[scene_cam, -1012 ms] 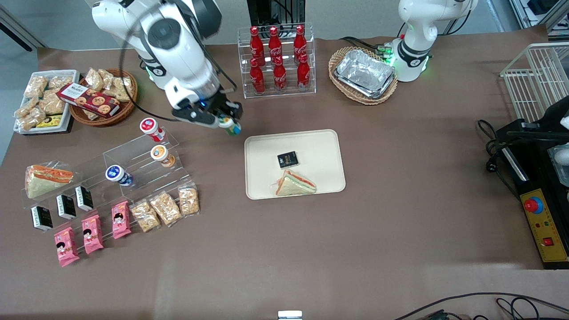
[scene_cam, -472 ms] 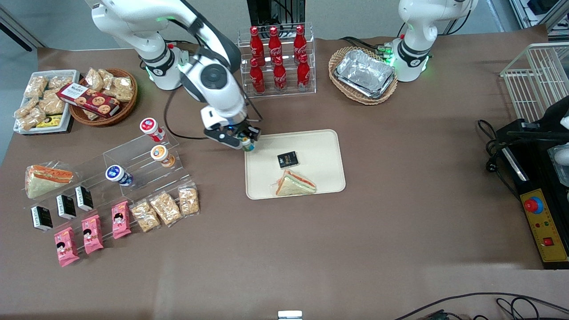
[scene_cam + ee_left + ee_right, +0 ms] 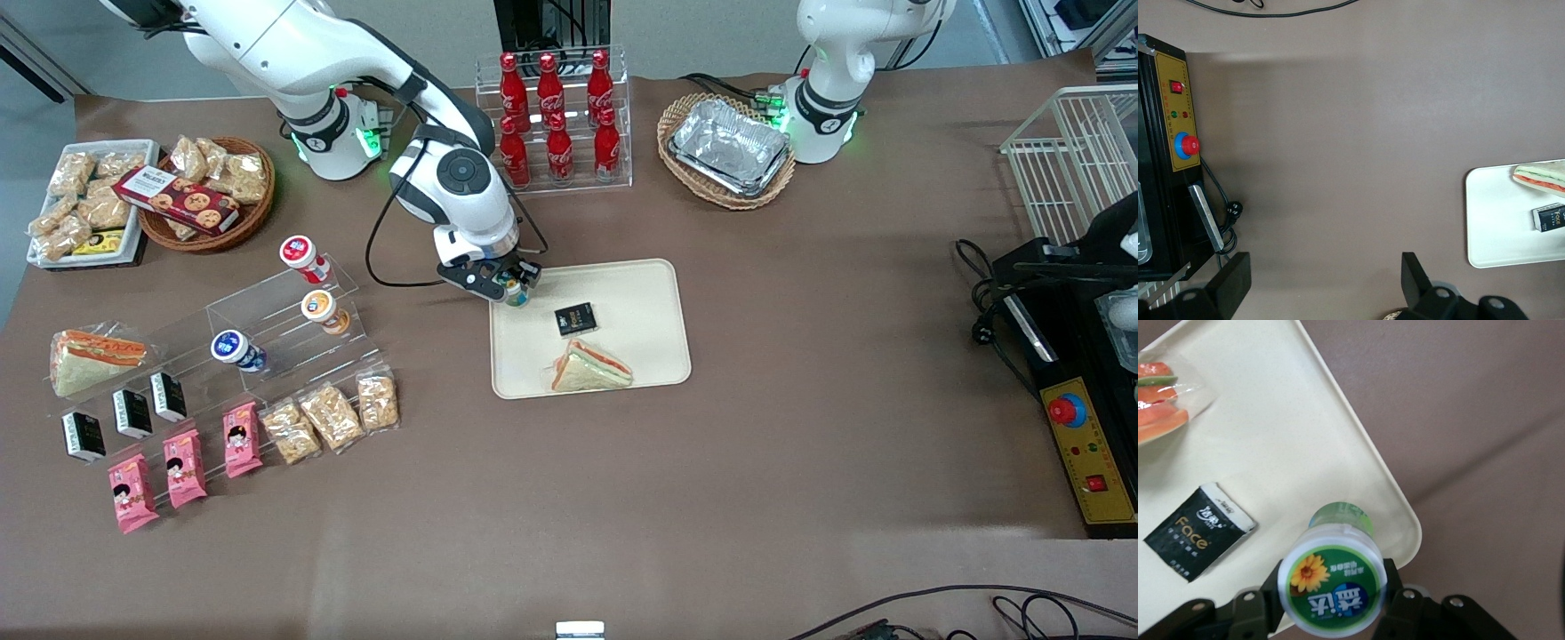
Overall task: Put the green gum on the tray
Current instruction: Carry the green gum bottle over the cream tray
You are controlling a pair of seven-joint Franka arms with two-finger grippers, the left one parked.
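My right gripper [image 3: 513, 289] is shut on the green gum [image 3: 515, 292], a small bottle with a green label. It holds the bottle just above a corner of the cream tray [image 3: 640, 293], the corner nearest the working arm's base. In the right wrist view the green gum [image 3: 1332, 587] shows its white, green-rimmed lid with a yellow flower, clamped between the black fingers [image 3: 1251, 610], over the tray [image 3: 1291, 440] near its rounded corner.
On the tray lie a black packet [image 3: 575, 319] and a wrapped sandwich [image 3: 589, 368]. A rack of red cola bottles [image 3: 553, 120] stands farther from the front camera. A clear stepped stand [image 3: 276, 320] with red-, orange- and blue-lidded bottles lies toward the working arm's end.
My right gripper has carried the green gum from above the bare table to over the tray's corner and has come lower.
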